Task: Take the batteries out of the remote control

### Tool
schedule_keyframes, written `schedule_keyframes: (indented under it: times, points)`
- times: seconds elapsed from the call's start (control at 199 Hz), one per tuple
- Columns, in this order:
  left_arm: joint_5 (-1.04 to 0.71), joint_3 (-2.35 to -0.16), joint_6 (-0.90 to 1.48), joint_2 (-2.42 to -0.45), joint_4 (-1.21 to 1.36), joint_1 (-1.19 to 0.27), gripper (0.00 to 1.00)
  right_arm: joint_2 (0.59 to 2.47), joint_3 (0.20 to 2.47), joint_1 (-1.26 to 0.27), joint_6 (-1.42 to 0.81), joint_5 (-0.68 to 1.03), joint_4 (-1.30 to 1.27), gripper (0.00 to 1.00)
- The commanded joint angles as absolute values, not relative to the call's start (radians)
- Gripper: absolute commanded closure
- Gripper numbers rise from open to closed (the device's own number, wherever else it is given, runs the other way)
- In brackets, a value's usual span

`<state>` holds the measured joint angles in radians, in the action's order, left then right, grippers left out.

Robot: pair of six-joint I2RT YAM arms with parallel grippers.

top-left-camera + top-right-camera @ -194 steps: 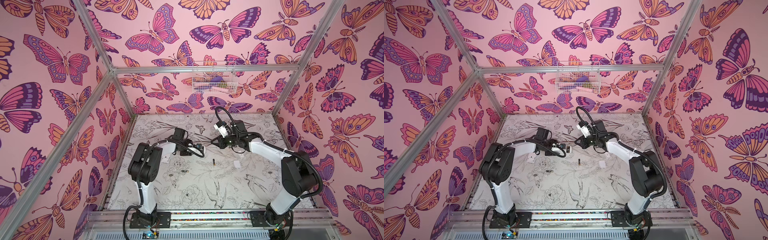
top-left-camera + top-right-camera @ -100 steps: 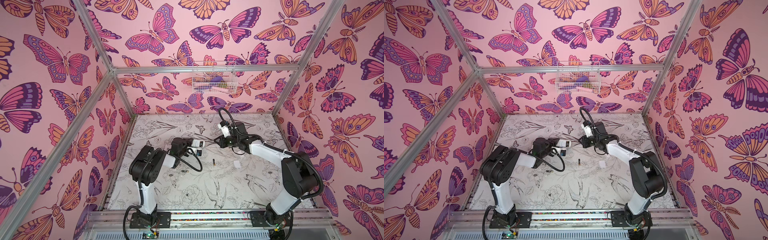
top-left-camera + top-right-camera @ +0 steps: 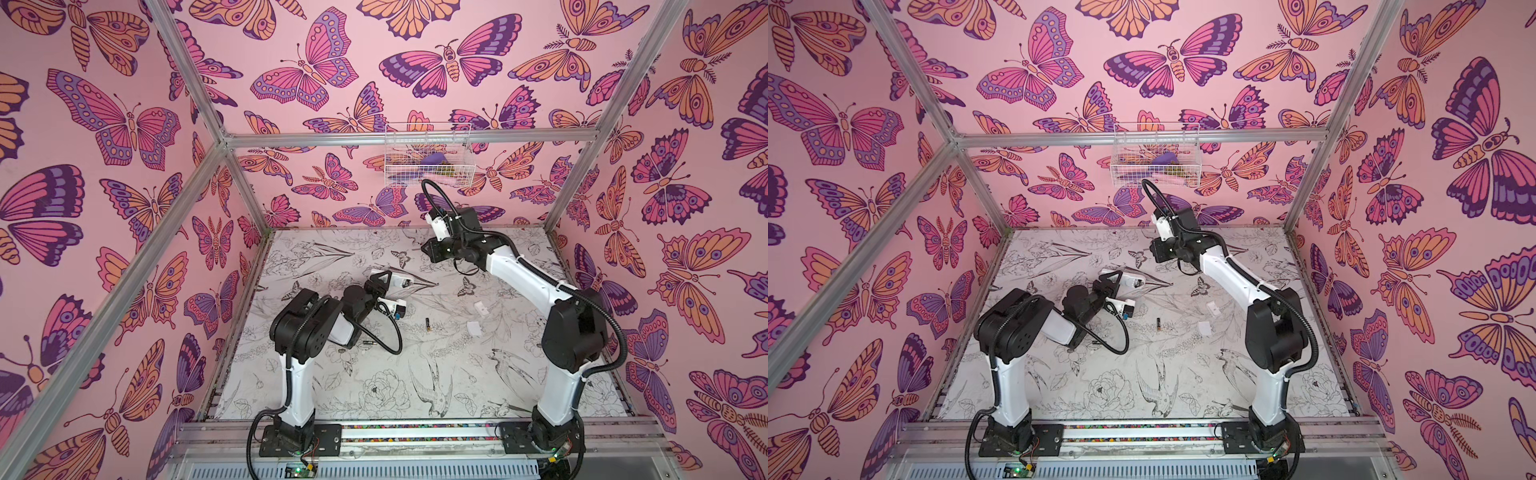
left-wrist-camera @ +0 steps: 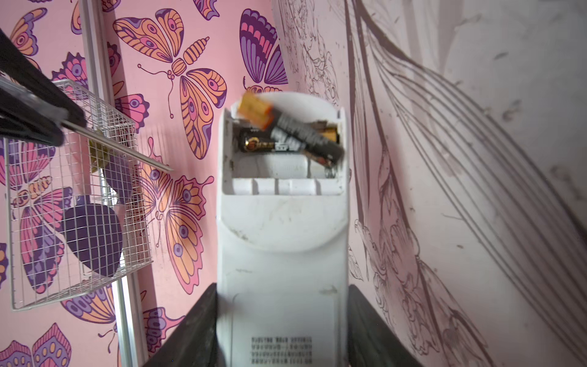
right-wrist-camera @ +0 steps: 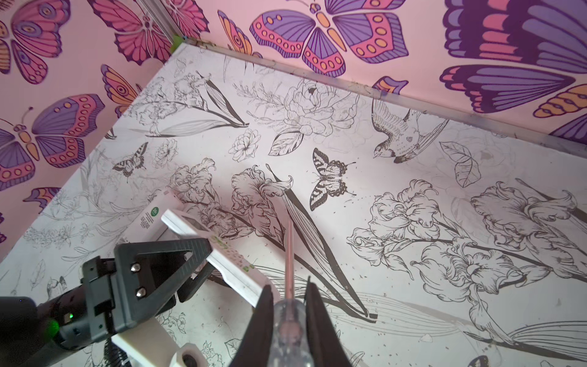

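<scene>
My left gripper [image 4: 282, 295] is shut on the white remote control [image 4: 282, 254] and holds it tilted above the table; both top views show the grip [image 3: 386, 286] [image 3: 1115, 282]. The back compartment is open. One black, gold-ended battery [image 4: 263, 144] lies inside, and a second battery [image 4: 298, 133] sits askew and blurred with one end raised over the rim. Two more batteries [image 3: 427, 323] [image 3: 369, 343] lie on the table. My right gripper [image 5: 289, 289] [image 3: 430, 249] is shut on a clear-handled screwdriver [image 5: 289, 327], whose tip hangs apart from the remote.
Two small white covers [image 3: 481, 307] [image 3: 473, 328] lie on the floral table [image 3: 374, 395] right of centre. A second white device with a green round label [image 5: 149, 219] lies beyond the held remote. A wire basket [image 3: 428, 156] hangs on the back wall.
My left arm has folded back and turned the remote, tilting it up. The right gripper with the screwdriver has drawn away toward the back wall. One battery now sits askew in the compartment.
</scene>
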<state>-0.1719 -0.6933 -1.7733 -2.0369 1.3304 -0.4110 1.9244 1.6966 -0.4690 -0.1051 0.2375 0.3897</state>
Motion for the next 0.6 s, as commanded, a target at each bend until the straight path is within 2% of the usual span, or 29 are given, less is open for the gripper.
schedule_keyframes:
  times: [0.0,0.165,0.351,0.592]
  points:
    - [-0.190,-0.689,-1.805,-2.059,1.399,-0.413,0.88,2.018,1.779,-0.490,-0.037,0.244,0.591,1.00]
    - [-0.172,-0.711,-1.789,-2.088,1.399,-0.413,0.89,2.079,1.841,-0.509,-0.007,0.260,0.706,1.00]
    - [-0.111,-0.726,-1.705,-2.075,1.382,-0.411,0.90,1.902,1.649,-0.480,-0.077,0.203,0.565,1.00]
    - [0.016,-0.801,-1.497,-1.934,1.031,-0.381,0.90,1.718,1.413,-0.474,-0.075,0.333,0.546,1.00]
